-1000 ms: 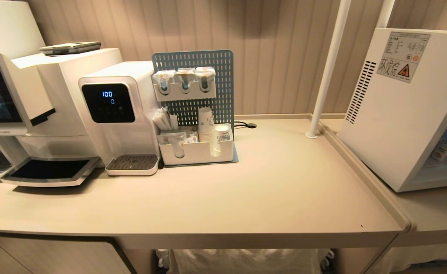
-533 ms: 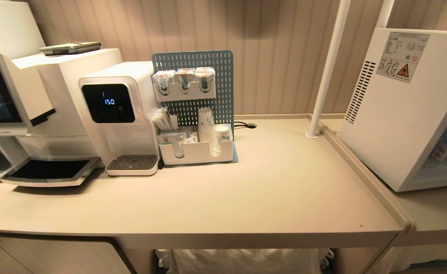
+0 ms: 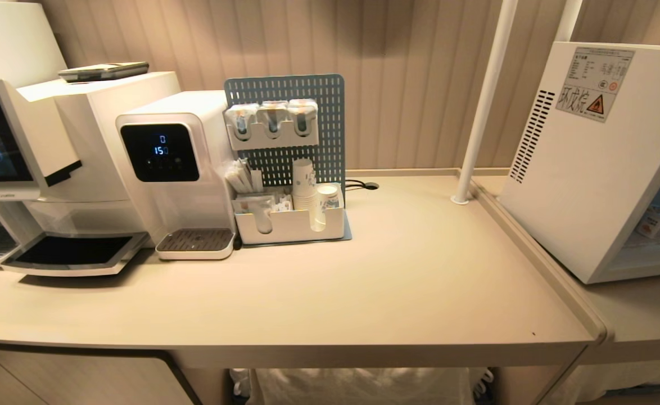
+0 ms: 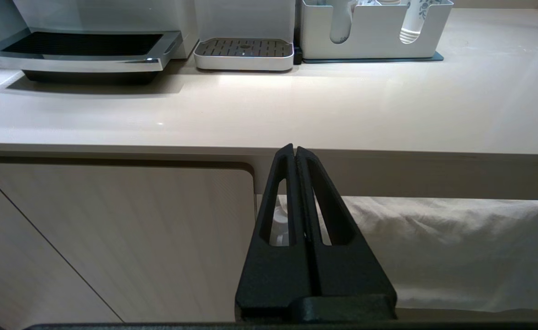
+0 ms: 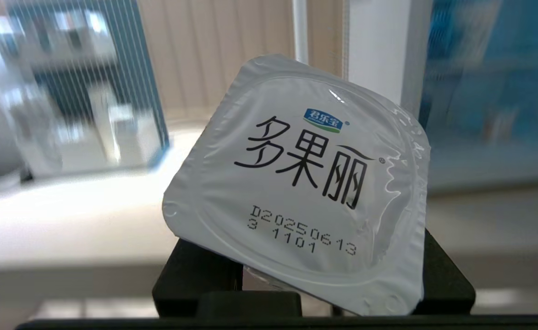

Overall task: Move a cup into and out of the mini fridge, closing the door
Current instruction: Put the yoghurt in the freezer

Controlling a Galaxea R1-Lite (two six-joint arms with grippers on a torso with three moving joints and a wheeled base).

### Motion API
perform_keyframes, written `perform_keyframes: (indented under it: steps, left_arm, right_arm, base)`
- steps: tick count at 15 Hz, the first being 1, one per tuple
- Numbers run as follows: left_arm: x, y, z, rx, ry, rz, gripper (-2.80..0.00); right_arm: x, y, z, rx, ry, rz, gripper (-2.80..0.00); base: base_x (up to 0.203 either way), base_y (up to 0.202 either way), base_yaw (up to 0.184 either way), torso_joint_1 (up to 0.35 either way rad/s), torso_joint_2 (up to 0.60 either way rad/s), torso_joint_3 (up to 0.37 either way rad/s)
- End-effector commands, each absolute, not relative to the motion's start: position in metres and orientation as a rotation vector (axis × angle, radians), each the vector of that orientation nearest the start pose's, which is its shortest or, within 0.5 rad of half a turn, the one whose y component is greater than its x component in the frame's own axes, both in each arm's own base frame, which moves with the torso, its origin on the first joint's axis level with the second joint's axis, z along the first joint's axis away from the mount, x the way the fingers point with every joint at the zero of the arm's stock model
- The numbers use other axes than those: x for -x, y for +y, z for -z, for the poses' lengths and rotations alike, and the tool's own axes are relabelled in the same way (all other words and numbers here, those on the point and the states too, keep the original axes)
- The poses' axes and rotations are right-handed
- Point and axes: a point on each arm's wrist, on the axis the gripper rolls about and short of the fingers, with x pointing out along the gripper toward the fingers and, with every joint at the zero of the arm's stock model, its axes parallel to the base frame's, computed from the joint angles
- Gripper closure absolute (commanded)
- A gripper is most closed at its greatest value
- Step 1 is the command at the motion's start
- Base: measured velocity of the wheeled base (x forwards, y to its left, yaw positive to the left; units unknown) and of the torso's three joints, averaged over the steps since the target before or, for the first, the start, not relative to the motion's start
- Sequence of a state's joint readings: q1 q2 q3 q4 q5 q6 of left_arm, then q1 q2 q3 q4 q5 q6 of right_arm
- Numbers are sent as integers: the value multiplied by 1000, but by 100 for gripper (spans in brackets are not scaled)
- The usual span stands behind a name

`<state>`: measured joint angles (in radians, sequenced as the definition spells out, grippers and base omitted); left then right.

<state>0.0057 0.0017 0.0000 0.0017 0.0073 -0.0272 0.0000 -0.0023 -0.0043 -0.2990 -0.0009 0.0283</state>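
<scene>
The right gripper is closed around a sealed cup, its white foil lid with black lettering and a printed date code facing the wrist camera; the black fingers show on either side beneath it. The cup is held up in the air, with the worktop blurred behind it. The left gripper has its fingers pressed fully together, holding nothing, just below the front edge of the worktop. Farther out, the mini fridge stands at the right end, its side vents and warning sticker showing, its inside shelves visible at the picture's edge. A water dispenser and a cup organiser stand along the back wall.
</scene>
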Motion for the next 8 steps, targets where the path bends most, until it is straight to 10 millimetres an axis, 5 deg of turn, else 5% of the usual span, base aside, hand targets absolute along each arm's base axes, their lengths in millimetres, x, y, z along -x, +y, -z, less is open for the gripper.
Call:
perform_keyframes:
  steps: [1, 3, 8]
  left_arm:
    - [23, 0, -75, 28, 4, -14, 0]
    - [23, 0, -75, 28, 4, -14, 0]
    - [23, 0, -75, 28, 4, -14, 0]
  right_arm:
    - [24, 0, -90, -31, -141, -12, 0]
    - [23, 0, -72, -14, 29, -10, 0]
    - [22, 0, -74, 32, 18, -13, 0]
  base:
    - [0, 0, 0, 0, 0, 0]
    - [0, 0, 0, 0, 0, 0]
    - [0, 0, 0, 0, 0, 0]
